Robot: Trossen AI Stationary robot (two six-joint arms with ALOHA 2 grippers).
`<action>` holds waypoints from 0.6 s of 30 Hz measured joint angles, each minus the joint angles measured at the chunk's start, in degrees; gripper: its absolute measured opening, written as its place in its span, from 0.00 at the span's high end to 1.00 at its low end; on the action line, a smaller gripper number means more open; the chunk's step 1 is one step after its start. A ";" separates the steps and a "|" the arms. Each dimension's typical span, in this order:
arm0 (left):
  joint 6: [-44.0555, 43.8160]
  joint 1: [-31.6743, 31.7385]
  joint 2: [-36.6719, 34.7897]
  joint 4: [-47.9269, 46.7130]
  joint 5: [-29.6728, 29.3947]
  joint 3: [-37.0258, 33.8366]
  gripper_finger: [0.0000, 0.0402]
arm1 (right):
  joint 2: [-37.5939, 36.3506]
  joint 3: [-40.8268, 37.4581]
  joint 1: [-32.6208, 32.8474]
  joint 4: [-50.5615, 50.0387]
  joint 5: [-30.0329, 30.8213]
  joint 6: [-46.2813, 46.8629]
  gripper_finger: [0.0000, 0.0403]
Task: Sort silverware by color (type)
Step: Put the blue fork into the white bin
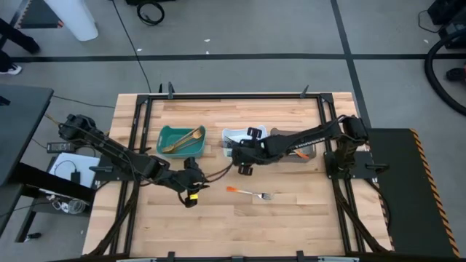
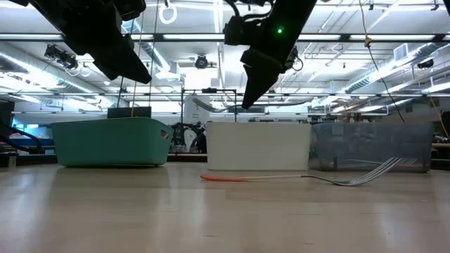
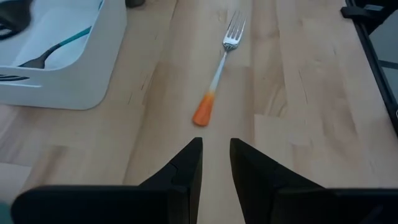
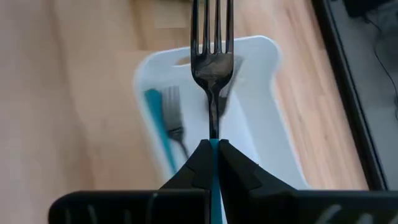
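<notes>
Right wrist view shows the right hand (image 4: 212, 155) pinched shut on the handle of a blue-handled fork (image 4: 212, 74), tines pointing away, hanging above the white bin (image 4: 273, 112), where another blue-handled fork (image 4: 166, 124) already lies. From above, that hand sits over the white bin between the teal bin (image 1: 169, 135), which holds tan-handled pieces (image 1: 183, 140), and the grey bin (image 1: 309, 153) on the far side. The left hand (image 3: 215, 163) hovers above the bare bench (image 1: 291, 218) with its fingers slightly parted and nothing between them, pointed at the orange-handled fork (image 3: 217, 78) lying flat on the wood, near the white bin but apart from it. The likely trouble is at the release: the held fork is gripped only at its thin handle, so if it is let go while high or off-centre it could strike the bin's rim and bounce out onto the bench. The orange fork is a second risk: it lies flat and slim, so a narrow approach could push it along the wood or clip the bin wall rather than catch it. The two arms also stand close together and could foul each other.
</notes>
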 joint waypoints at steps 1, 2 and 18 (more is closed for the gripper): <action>0.00 0.00 0.02 0.00 -0.26 0.00 0.78 | 0.00 0.00 -0.68 -0.04 0.15 0.12 0.96; 0.00 0.00 0.02 0.00 -0.67 0.00 0.78 | 0.00 0.00 -1.34 -0.23 0.46 0.18 0.96; -0.50 -1.69 0.04 -0.02 -2.01 0.00 0.78 | 0.04 -5.20 -7.58 4.67 0.04 0.22 0.96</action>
